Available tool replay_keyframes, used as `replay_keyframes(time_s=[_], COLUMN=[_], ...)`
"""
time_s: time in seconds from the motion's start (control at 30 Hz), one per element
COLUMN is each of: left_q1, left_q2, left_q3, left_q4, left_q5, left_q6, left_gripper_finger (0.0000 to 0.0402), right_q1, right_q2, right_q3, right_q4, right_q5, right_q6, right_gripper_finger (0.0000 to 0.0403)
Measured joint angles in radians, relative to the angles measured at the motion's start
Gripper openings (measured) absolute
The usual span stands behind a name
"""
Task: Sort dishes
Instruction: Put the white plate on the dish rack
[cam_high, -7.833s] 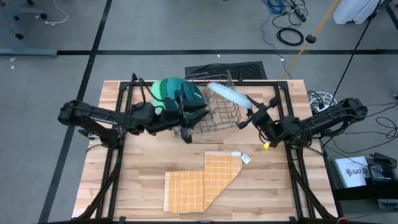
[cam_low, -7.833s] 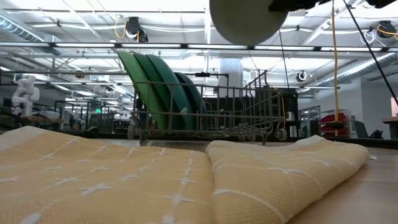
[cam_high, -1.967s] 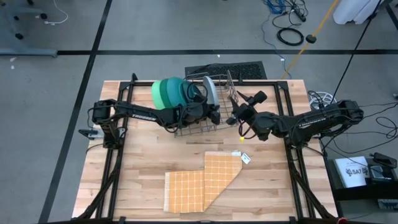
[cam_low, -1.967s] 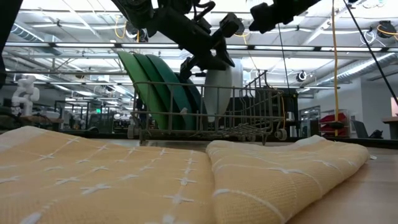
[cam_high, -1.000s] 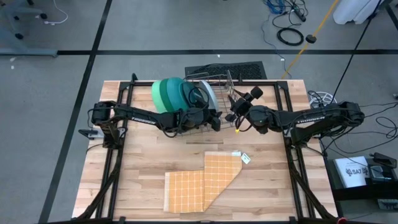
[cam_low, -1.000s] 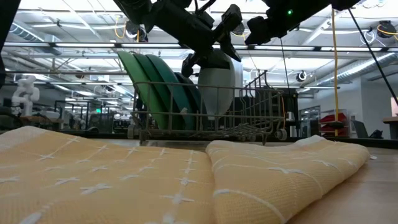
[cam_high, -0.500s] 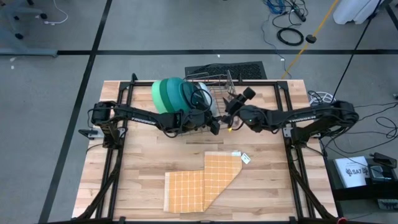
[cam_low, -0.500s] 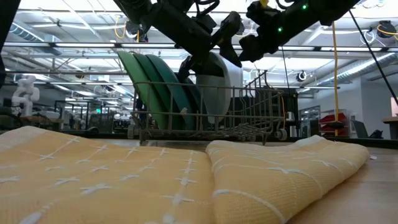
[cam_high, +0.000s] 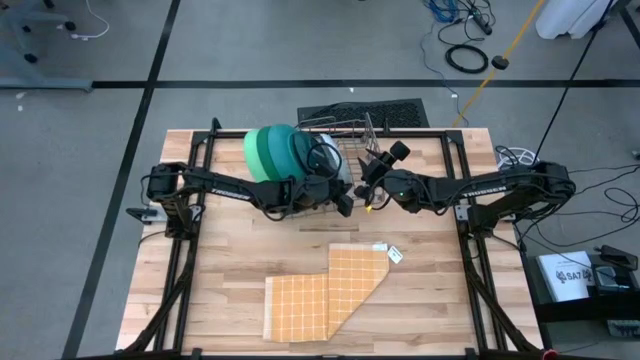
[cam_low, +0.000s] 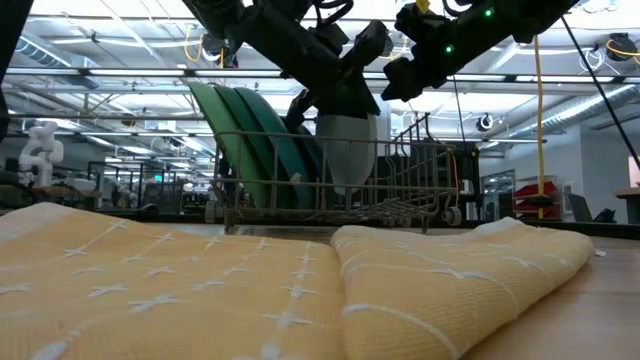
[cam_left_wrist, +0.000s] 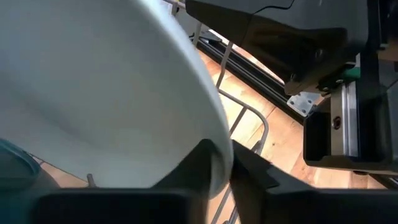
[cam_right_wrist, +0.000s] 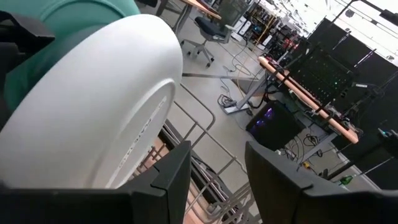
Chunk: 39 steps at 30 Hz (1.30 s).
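Note:
A pale plate (cam_low: 345, 150) stands on edge in the grey wire rack (cam_low: 410, 175), its lower rim among the rack's wires. To its left, four green and teal plates (cam_low: 250, 135) lean in the rack. My left gripper (cam_high: 342, 198) reaches in from the table's left and is shut on the pale plate (cam_left_wrist: 93, 81). My right gripper (cam_right_wrist: 214, 149) comes from the table's right and stands open just beside the pale plate's back (cam_right_wrist: 93, 106), with only rack wires between its fingers. My left gripper pinches the pale plate's rim (cam_left_wrist: 219, 146) between its two fingers, one finger on each face. The fingers come from the table's left, slanting a little downward, at the plate's upper part. The plate stands on edge with its lower rim (cam_low: 345, 192) in the rack.
An orange checked cloth (cam_high: 325, 295) lies folded on the near middle of the wooden table (cam_high: 230, 260). The arms' black frame rails (cam_high: 190, 250) run along both sides. A dark mat (cam_high: 390, 110) lies behind the rack.
My right gripper has moved toward the table's left, let go of the pale plate, and sunk a little. The pale plate has come down from the air and now stands on edge in the rack.

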Motion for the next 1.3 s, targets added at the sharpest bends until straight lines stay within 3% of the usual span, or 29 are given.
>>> replay_keyframes(time_s=[0.13, 0.47, 1.03, 1.3], left_q1=[0.000, -0.008, -0.011, 0.038], left_q2=[-0.001, -0.001, -0.001, -0.001], left_q3=[0.000, 0.000, 0.000, 0.000], left_q4=[-0.001, 0.000, 0.070, -0.001], left_q5=[-0.011, 0.017, 0.110, 0.111], left_q6=[-0.017, 0.009, 0.220, 0.162], left_gripper_finger=[0.0013, 0.0012, 0.0011, 0.0011], right_q1=[0.000, 0.000, 0.002, 0.002], right_q2=[0.000, 0.000, 0.000, 0.000], right_q3=[0.000, 0.000, 0.000, 0.000], right_q4=[0.000, 0.000, 0.001, 0.001], right_q5=[0.000, 0.000, 0.000, 0.000], right_q6=[-0.001, 0.003, 0.005, 0.005], right_gripper_finger=[0.0143, 0.0143, 0.0144, 0.0144])
